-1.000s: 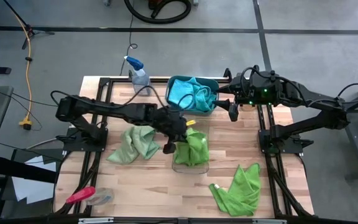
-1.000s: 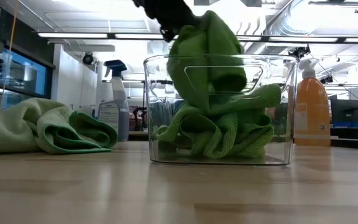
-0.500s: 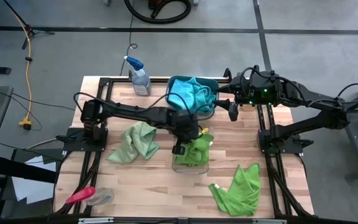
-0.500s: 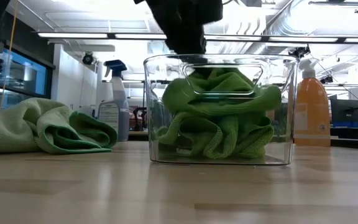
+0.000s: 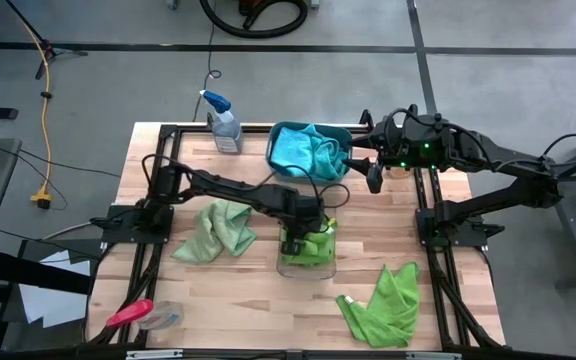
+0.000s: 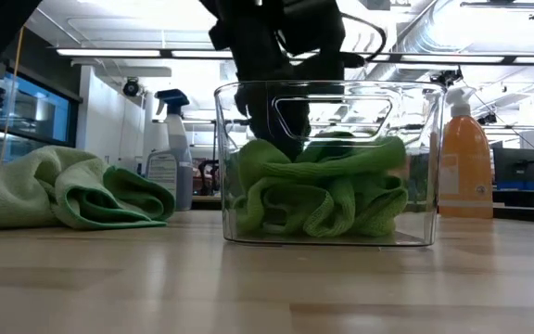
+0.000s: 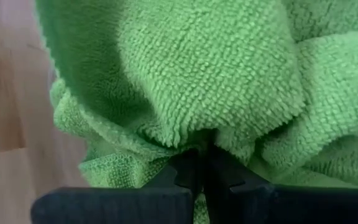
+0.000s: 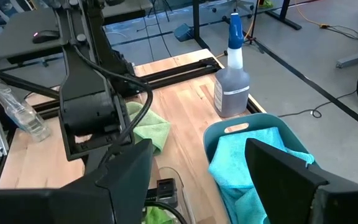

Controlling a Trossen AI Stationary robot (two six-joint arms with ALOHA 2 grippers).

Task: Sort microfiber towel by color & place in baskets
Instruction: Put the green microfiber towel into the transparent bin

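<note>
So the clear bin [image 5: 306, 252] sits mid-table and it's stuffed with lime green towels [image 6: 318, 190], bunched up and filling roughly the lower half. The left gripper [image 5: 301, 238] is reaching down inside that bin, fingers pinched tight on a fold of green towel [image 7: 185, 81]; you can see the cloth puckering right where the tips meet.

The teal tub [image 5: 280, 140] is at the far side of the table, holding turquoise towels [image 5: 306, 152] heaped up to the rim. The right gripper [image 5: 375, 180] hangs just beside the tub, fingers partly open, nothing in them.

Two more green towels are loose on the wood: a crumpled one [image 5: 217, 229] just beside the clear bin, on the left arm's side, and another [image 5: 383, 305] near the front edge on the right arm's side. A spray bottle [image 5: 224, 124] stands near the tub.
</note>
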